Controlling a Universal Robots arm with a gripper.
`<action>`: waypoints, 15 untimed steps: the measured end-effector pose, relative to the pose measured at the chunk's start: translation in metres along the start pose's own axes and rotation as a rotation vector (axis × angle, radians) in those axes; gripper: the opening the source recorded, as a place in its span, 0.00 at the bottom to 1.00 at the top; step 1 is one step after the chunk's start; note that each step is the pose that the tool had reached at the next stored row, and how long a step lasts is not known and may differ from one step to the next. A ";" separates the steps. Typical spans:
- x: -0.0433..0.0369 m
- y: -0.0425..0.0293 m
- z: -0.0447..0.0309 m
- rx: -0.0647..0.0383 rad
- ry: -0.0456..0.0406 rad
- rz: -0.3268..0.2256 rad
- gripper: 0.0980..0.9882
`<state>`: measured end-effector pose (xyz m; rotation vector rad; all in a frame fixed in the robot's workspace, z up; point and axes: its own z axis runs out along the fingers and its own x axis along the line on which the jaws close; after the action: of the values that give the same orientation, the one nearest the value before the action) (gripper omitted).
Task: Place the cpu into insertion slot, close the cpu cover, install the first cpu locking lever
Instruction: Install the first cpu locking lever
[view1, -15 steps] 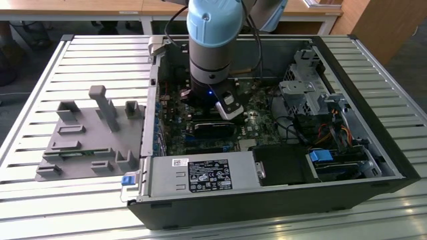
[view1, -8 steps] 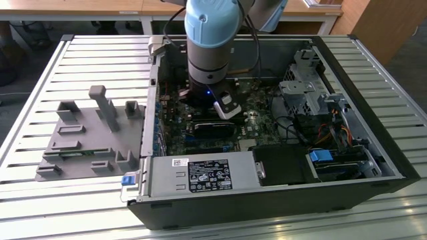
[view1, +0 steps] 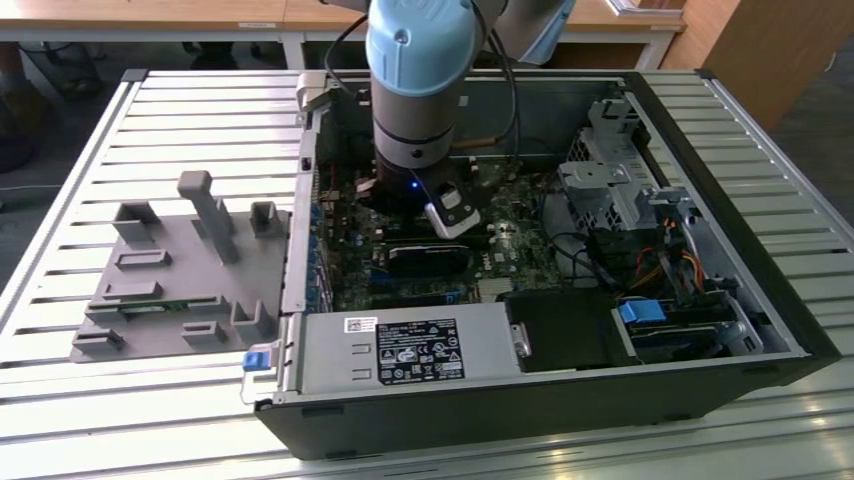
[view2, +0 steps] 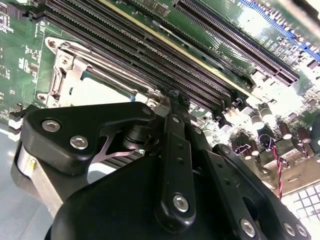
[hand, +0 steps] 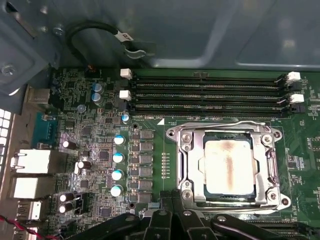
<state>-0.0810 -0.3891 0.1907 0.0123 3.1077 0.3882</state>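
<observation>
The cpu (hand: 229, 167), a pale metal square with a brownish smear, lies in the insertion slot (hand: 280, 200) on the green board. The silver cpu cover (hand: 194, 155) is down flat around it, with the chip showing through its cut-out. A thin wire locking lever (hand: 225, 124) runs along the socket's side nearest the memory slots. My gripper (hand: 174, 199) is shut with nothing in it, its tips just off the socket's opposite edge. In the second wrist view the gripper (view2: 172, 96) reaches down beside the cpu (view2: 100, 92) and cover (view2: 65, 75). In the exterior view the gripper (view1: 450, 238) is deep inside the open computer case.
Several long black memory slots (hand: 210, 92) run beside the socket. Capacitors (hand: 118, 157) and metal rear ports (hand: 30, 170) crowd the board. The case holds a power supply (view1: 400, 350) and a drive cage (view1: 614, 190). A grey fixture (view1: 174, 270) sits on the slatted table.
</observation>
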 end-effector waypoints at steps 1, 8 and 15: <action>0.0001 0.0003 -0.0011 0.000 0.0000 0.000 0.01; 0.0002 0.0034 -0.0139 0.000 0.0004 0.000 0.01; 0.0001 0.0065 -0.0258 0.001 0.0005 0.000 0.01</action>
<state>-0.0813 -0.3891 0.2174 0.0124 3.1083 0.3874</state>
